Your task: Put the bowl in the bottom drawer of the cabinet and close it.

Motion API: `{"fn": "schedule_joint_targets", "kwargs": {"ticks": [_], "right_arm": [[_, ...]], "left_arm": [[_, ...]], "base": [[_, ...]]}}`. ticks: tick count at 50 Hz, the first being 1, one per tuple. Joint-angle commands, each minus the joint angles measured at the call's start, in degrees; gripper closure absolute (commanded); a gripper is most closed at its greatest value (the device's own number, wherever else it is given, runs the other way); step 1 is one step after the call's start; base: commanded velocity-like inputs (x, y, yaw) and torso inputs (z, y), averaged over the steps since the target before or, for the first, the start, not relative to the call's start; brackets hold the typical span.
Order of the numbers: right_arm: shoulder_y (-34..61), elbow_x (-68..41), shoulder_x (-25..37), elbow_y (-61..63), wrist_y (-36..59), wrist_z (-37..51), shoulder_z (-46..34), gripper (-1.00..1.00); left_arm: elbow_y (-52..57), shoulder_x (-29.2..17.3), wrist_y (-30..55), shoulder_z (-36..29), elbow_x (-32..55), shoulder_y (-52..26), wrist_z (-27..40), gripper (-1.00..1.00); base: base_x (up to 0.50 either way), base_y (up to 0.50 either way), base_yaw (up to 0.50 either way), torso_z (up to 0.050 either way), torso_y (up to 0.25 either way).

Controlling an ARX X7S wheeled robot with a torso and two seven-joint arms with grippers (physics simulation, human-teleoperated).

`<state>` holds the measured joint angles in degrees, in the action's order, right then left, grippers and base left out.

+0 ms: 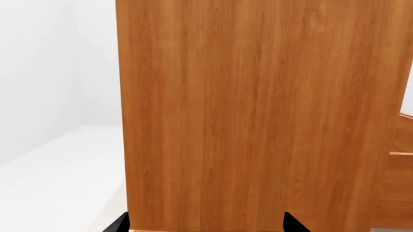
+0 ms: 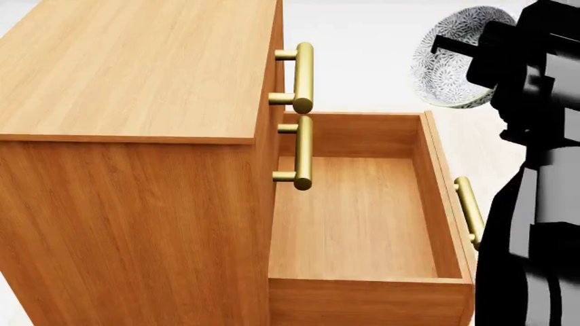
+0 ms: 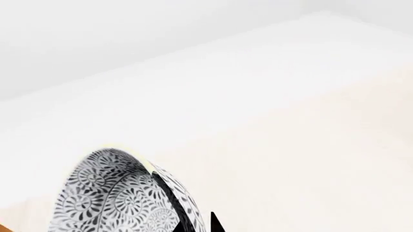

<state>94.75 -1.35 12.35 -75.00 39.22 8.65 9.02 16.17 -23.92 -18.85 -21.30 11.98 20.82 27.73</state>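
Bowl (image 2: pixel 451 61), speckled and tipped on edge, hangs pinched at its rim by the right gripper (image 2: pixel 471 58) beyond the open, empty bottom drawer (image 2: pixel 354 224); placing and closing remain; left gripper's (image 1: pixel 206 227) tips look spread.

The robot's right arm (image 2: pixel 530 204) is glossy black, built of smooth, rounded segments with pale reflections along its casing; pointed black fingertips (image 1: pixel 293 223) of the left gripper (image 1: pixel 206 224) edge its wrist camera's picture.
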Motion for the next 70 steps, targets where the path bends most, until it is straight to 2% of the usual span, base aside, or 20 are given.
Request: {"fn": "schedule_joint_targets", "kwargs": {"ticks": [1, 7, 10, 15, 19, 24, 26, 30, 33, 42, 44, 47, 54, 56, 61, 63, 66, 70], "right_arm": [[-0.10, 1.09, -1.97, 0.01, 1.84, -2.48, 1.87, 1.00], [-0.89, 1.27, -2.63, 0.01, 2.05, -2.25, 2.01, 1.00], [-1.10, 1.33, -2.92, 0.01, 2.08, -2.44, 1.99, 1.00], [-1.51, 1.34, -3.39, 0.01, 2.18, -2.76, 1.77, 1.00], [-2.02, 1.44, -3.72, 0.01, 2.16, -3.15, 1.49, 1.00], [-2.72, 1.58, -4.19, 0.01, 2.15, -4.33, 0.53, 1.00], [-3.10, 1.64, -4.39, 0.01, 1.95, -4.45, 0.18, 1.00], [-3.55, 1.58, -4.58, 0.01, 1.97, -4.76, -0.32, 1.00], [-4.02, 1.52, -4.73, 0.01, 2.06, -5.50, -0.72, 1.00], [-5.10, 1.79, -4.93, 0.01, 1.61, -5.82, -1.94, 1.00], [-5.22, 1.64, -4.92, 0.01, 1.48, -5.78, -2.22, 1.00], [-5.36, 1.43, -4.81, 0.01, 1.47, -5.83, -2.30, 1.00], [-6.82, 1.59, -5.01, 0.01, 1.08, -6.59, -3.09, 1.00], [-6.74, 1.61, -5.16, 0.01, 1.11, -6.75, -3.52, 1.00], [-6.90, 1.60, -5.41, 0.01, 0.98, -7.33, -4.31, 1.00], [-7.02, 1.55, -5.31, 0.01, 1.22, -6.84, -4.40, 1.00], [-7.23, 1.47, -5.32, 0.01, 1.20, -7.08, -4.57, 1.00], [-7.57, 1.39, -5.48, 0.01, 1.42, -7.35, -4.80, 1.00]], "left_arm": [[0.83, -0.25, 0.60, -0.03, 0.24, -0.02, 0.36, -1.00], [4.66, -1.22, 3.42, 0.21, 0.93, 0.49, 1.23, -1.00], [1.14, -0.45, 0.49, -0.06, 0.57, 0.17, 0.42, -1.00], [3.85, -1.21, 2.58, 0.11, 0.99, 0.43, 1.03, -1.00], [-0.22, -0.31, -0.85, -0.18, 0.56, 0.14, 0.15, -1.00], [3.87, -1.31, 2.43, 0.01, 0.95, 0.48, 1.16, -1.00], [0.24, -0.49, -0.59, -0.22, 0.60, 0.21, 0.36, -1.00], [-0.53, -0.36, -1.16, -0.29, 0.70, 0.01, 0.17, -1.00], [3.77, -1.34, 2.52, -0.09, 1.20, 0.17, 1.23, -1.00], [-0.78, -0.31, -1.11, -0.44, 0.78, -0.42, 0.27, -1.00], [2.11, -1.02, 1.28, -0.26, 1.04, -0.22, 1.01, -1.00], [-0.78, -0.38, -1.16, -0.47, 0.76, -0.45, 0.36, -1.00], [3.23, -1.42, 1.90, -0.29, 1.12, 0.00, 1.37, -1.00], [-0.88, -0.48, -1.54, -0.54, 0.72, -0.32, 0.45, -1.00], [-0.65, -0.56, -1.38, -0.59, 0.59, -0.25, 0.62, -1.00], [3.11, -1.47, 1.78, -0.39, 1.12, -0.05, 1.47, -1.00], [-0.64, -0.63, -1.26, -0.70, 0.62, -0.32, 0.64, -1.00], [1.28, -1.08, 0.24, -0.63, 0.81, -0.18, 1.14, -1.00]], "base": [[0.00, 0.00, 0.00, 0.000, 0.000], [0.00, 0.00, 0.00, 0.000, 0.000], [0.00, 0.00, 0.00, 0.000, 0.000], [0.00, 0.00, 0.00, 0.000, 0.000], [0.00, 0.00, 0.00, 0.000, 0.000], [0.00, 0.00, 0.00, 0.000, 0.002], [0.00, 0.00, 0.00, 0.000, 0.000], [0.00, 0.00, 0.00, 0.000, 0.000], [0.00, 0.00, 0.00, 0.000, 0.000], [0.00, 0.00, 0.00, 0.000, 0.000], [0.00, 0.00, 0.00, 0.000, 0.000], [0.00, 0.00, 0.00, 0.000, 0.000], [0.00, 0.00, 0.00, 0.000, 0.001], [0.00, 0.00, 0.00, 0.000, 0.000], [0.00, 0.00, 0.00, 0.000, 0.000], [0.00, 0.00, 0.00, 0.000, 0.000], [0.00, 0.00, 0.00, 0.000, 0.000], [0.00, 0.00, 0.00, 0.000, 0.000]]}}
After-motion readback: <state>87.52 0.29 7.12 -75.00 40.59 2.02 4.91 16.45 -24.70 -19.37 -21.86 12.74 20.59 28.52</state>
